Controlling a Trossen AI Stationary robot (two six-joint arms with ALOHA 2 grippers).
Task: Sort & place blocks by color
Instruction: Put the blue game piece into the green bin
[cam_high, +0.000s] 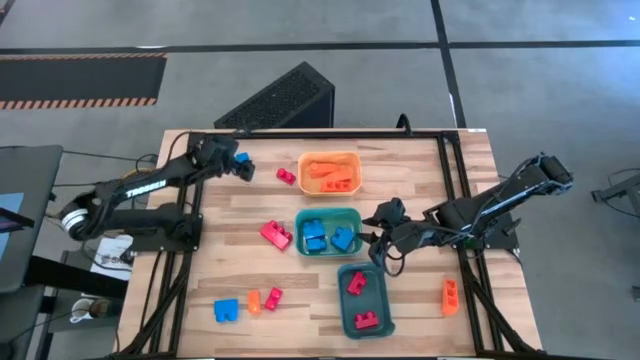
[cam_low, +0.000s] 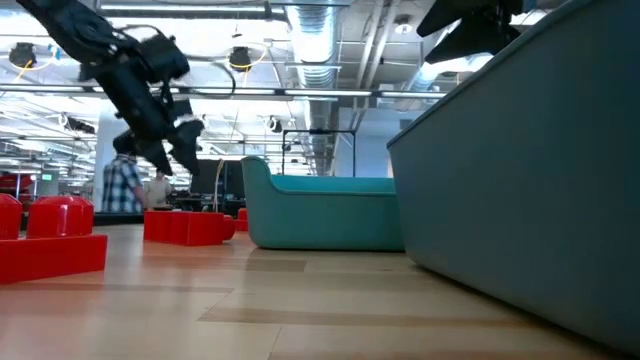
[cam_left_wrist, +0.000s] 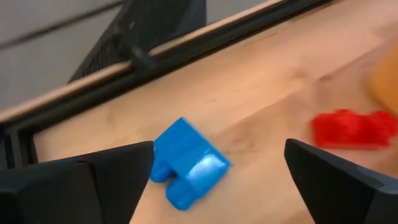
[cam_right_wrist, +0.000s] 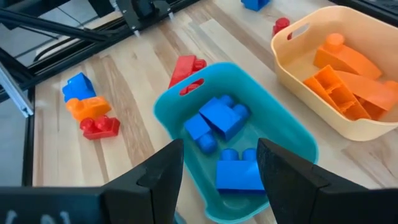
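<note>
Blocks are what you are sorting, and the one in hand now is the blue block (cam_left_wrist: 186, 163) lying flat on the bench (cam_high: 420, 180), loose and just ahead of your left hand (cam_high: 232, 164), between its two spread fingers (cam_left_wrist: 93, 183). That hand stands wide with nothing in it, so the step looks like a pickup about to begin. To do it well, bring the hand down until both fingers straddle the block, centre it in the gap, and square the fingers to its flat sides instead of its corners, since it sits a little askew and would likely twist out of a corner grip. A red block (cam_left_wrist: 351, 129) lies beyond the far finger, near an orange tray (cam_high: 331, 172); keep that finger clear of it as you close. Once held, the block belongs in the teal tray (cam_high: 328, 231), which already holds other blue ones. Your right hand (cam_high: 385, 243) hovers beside that tray, half open and carrying nothing, so mind the two arms crowding each other when you carry across; judging by the layout, pull the right arm back first. More loose blocks wait on the bench well away from both hands, among them an orange block (cam_high: 450, 296) off to the right.
</note>
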